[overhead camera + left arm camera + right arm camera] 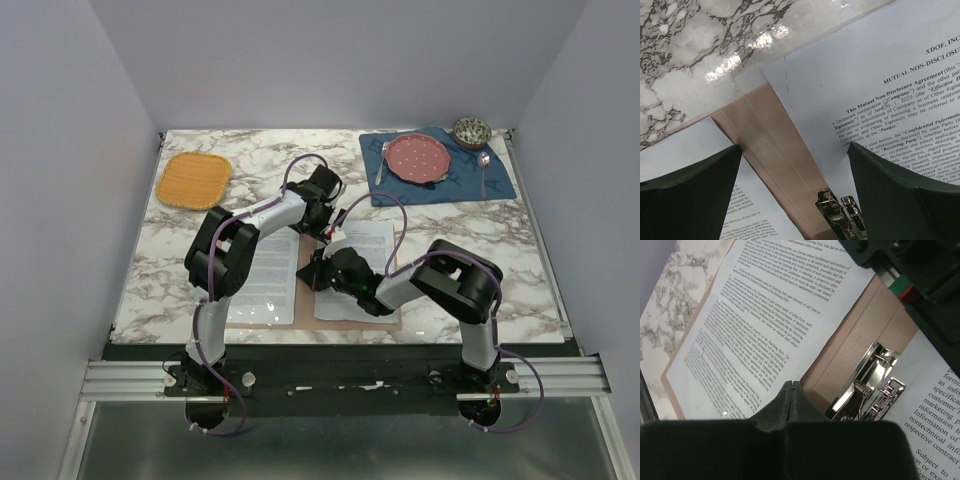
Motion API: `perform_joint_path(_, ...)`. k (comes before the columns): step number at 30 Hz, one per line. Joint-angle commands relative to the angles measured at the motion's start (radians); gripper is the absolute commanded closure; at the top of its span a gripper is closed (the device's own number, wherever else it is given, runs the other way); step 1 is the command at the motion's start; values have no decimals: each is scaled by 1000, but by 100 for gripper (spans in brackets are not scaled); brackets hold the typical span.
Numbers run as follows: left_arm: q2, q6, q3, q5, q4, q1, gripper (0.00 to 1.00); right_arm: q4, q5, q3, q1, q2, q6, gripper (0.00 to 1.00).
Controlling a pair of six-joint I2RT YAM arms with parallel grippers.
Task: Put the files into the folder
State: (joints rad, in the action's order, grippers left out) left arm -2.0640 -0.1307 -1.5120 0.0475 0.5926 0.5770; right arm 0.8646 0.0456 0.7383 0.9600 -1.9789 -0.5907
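At the near edge of the bench (450, 235), mid-width: folder (345, 322) lies open and flat. Left file (268, 278) is on its left half, right file (372, 248) on its right half, with the pinkish spine bare between them. Metal clip (866, 390) sits on the spine.

Left tool (795, 149): jaws spread wide, nothing between them, above the spine.

Right tool (791, 386): fingers pressed together, empty, tip at the inner edge of the left file just beside the clip; contact not discernible.

Far left corner: orange mat (194, 178). Far right corner: blue placemat (495, 180) carrying a pink plate (417, 158).
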Motion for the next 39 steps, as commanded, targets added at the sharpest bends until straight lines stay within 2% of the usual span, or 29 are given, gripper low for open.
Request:
perform_joint_path(1, -73, 42, 21, 98, 24, -34, 1, -349, 83, -106, -6, -106, 23, 99)
perform_joint_path(18, -62, 72, 53, 118, 16, -35, 1, -254, 76, -175, -4, -136, -57, 99)
perform_joint_path(31, -70, 82, 53, 138, 12, -35, 1, -295, 131, -195, 28, -94, -60, 99)
perform_joint_path(39, -70, 88, 55, 141, 7, -35, 1, -401, 189, -163, 57, -90, -87, 99)
